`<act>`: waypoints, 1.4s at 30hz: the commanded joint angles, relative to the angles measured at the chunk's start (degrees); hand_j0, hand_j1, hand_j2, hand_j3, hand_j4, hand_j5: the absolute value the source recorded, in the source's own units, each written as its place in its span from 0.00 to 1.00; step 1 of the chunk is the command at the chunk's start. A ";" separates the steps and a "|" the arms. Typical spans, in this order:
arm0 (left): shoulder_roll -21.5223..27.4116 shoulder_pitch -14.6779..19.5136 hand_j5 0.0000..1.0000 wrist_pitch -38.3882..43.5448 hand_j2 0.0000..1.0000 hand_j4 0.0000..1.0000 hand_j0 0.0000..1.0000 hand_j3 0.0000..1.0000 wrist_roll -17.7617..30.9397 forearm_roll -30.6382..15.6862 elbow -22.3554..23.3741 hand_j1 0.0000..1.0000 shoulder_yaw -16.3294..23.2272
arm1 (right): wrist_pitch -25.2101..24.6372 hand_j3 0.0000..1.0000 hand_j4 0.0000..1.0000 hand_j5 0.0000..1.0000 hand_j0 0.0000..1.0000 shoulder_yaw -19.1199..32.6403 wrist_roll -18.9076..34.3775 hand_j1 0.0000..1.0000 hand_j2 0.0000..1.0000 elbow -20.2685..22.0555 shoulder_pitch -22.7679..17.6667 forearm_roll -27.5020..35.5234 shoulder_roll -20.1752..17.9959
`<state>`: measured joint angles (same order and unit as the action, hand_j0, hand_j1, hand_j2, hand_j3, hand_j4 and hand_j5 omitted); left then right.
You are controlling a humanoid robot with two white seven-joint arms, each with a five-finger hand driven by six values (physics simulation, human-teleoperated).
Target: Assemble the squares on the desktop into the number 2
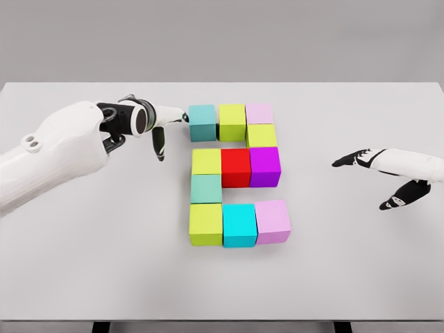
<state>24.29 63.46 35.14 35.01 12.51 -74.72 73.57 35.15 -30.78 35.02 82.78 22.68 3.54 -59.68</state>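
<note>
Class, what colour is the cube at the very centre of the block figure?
Red, seen clearly in the head view.

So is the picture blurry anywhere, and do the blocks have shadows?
Head view: everything looks sharp, the blocks and both hands alike; light is soft and even, with no glare on the table; shadows are faint, just thin dark edges under the blocks and a slight smudge beneath the left hand; the right hand casts almost none; nothing looks bent or warped.

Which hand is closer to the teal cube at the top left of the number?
Left. The left hand has fingers reaching almost to the teal cube from its left; the right hand hovers far off to the right, beyond the blocks.
</note>
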 commanded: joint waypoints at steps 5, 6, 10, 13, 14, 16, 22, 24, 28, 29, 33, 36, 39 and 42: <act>-0.30 0.00 1.00 -0.14 1.00 1.00 1.00 1.00 -0.01 0.24 0.01 1.00 -0.09 | -0.15 1.00 1.00 1.00 1.00 0.02 -0.02 1.00 1.00 0.10 0.00 0.41 0.00; -0.30 0.00 1.00 -0.14 1.00 1.00 1.00 1.00 -0.01 0.24 0.01 1.00 -0.09 | -0.15 1.00 1.00 1.00 1.00 0.02 -0.02 1.00 1.00 0.10 0.00 0.41 0.00; -0.30 0.00 1.00 -0.14 1.00 1.00 1.00 1.00 -0.01 0.24 0.01 1.00 -0.09 | -0.15 1.00 1.00 1.00 1.00 -0.07 -0.02 1.00 1.00 0.18 0.00 0.41 0.00; -0.21 0.00 1.00 -0.14 1.00 1.00 1.00 1.00 -0.01 0.24 0.01 1.00 -0.09 | -0.15 1.00 1.00 1.00 1.00 0.02 -0.02 1.00 1.00 0.18 0.00 0.41 0.00; -0.30 0.00 1.00 -0.14 1.00 1.00 1.00 1.00 -0.01 0.24 0.01 1.00 -0.18 | -0.15 1.00 1.00 1.00 1.00 -0.06 -0.02 1.00 1.00 0.18 0.00 0.41 0.00; -0.21 0.00 1.00 -0.14 1.00 1.00 1.00 1.00 -0.01 0.24 0.01 1.00 -0.18 | -0.15 1.00 1.00 1.00 1.00 -0.06 -0.02 1.00 1.00 0.18 0.00 0.41 0.00; 0.49 -0.09 1.00 -0.14 1.00 1.00 1.00 1.00 -0.01 -0.38 -0.07 1.00 -0.27 | -0.15 1.00 1.00 1.00 1.00 0.02 -0.02 1.00 1.00 0.18 0.00 0.41 0.00; 0.49 -0.17 1.00 -0.14 1.00 1.00 1.00 1.00 -0.01 -0.47 -0.42 1.00 -0.27 | -0.15 1.00 1.00 1.00 1.00 -0.07 -0.02 1.00 1.00 0.18 0.00 0.41 0.00; 0.84 -0.17 1.00 -0.14 1.00 1.00 1.00 1.00 -0.01 -0.64 -0.86 1.00 -0.27 | -0.15 1.00 1.00 1.00 1.00 -0.07 -0.02 1.00 1.00 0.18 0.00 0.41 0.00; 0.93 -0.18 1.00 -0.14 1.00 1.00 1.00 1.00 -0.01 -0.64 -0.95 1.00 -0.27 | -0.15 1.00 1.00 1.00 1.00 -0.07 -0.02 1.00 1.00 0.18 0.00 0.41 0.00; 1.02 -0.18 1.00 -0.14 1.00 1.00 1.00 1.00 -0.01 -0.73 -1.83 1.00 -0.18 | -0.15 1.00 1.00 1.00 1.00 -0.07 -0.02 1.00 1.00 0.18 0.00 0.41 0.00; 1.02 -0.18 1.00 -0.14 1.00 1.00 1.00 1.00 -0.01 -0.73 -1.83 1.00 -0.18 | -0.15 1.00 1.00 1.00 1.00 -0.07 -0.02 1.00 1.00 0.18 0.00 0.41 0.00; 1.02 -0.26 1.00 -0.14 1.00 1.00 1.00 1.00 -0.01 -0.73 -1.83 1.00 -0.18 | -0.15 1.00 1.00 1.00 1.00 -0.07 -0.02 1.00 1.00 0.18 0.00 0.41 0.00; 0.93 -0.26 1.00 -0.14 1.00 1.00 1.00 1.00 -0.01 -0.73 -1.83 1.00 -0.18 | -0.15 1.00 1.00 1.00 1.00 -0.07 -0.02 1.00 1.00 0.18 0.00 0.41 0.00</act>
<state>25.24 63.19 35.14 35.01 11.55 -76.54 73.41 35.15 -30.87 35.02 82.95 22.68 3.54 -59.60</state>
